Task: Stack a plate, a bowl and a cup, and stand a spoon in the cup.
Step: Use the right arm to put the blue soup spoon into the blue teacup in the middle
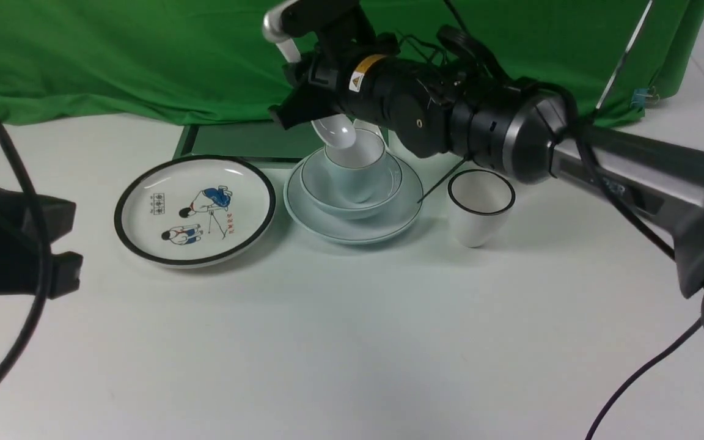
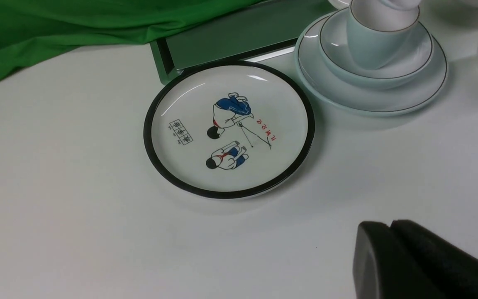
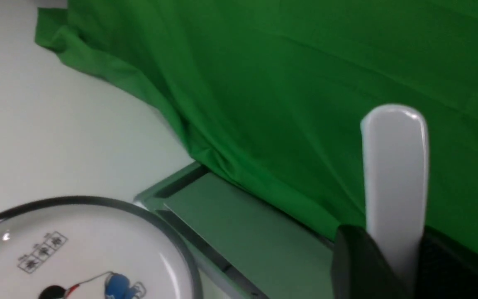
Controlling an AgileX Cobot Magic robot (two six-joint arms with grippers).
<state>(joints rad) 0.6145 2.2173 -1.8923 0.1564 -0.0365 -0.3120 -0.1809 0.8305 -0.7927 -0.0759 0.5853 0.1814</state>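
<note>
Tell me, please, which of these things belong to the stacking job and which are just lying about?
Job: pale plate, pale bowl, pale cup, white spoon.
Lying about: cartoon plate, black-rimmed white cup, green tray, green cloth.

The right arm [image 1: 572, 159] is stretching forward, the right hand [image 3: 401, 265] gripping a glossy white ceramic spoon [image 3: 394, 166]; the left hand [image 2: 388, 241] is hovering, fingers pressed together.

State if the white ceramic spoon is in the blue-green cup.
Not yet: the spoon scoop hangs just above the cup mouth, right gripper holding the handle.
</note>
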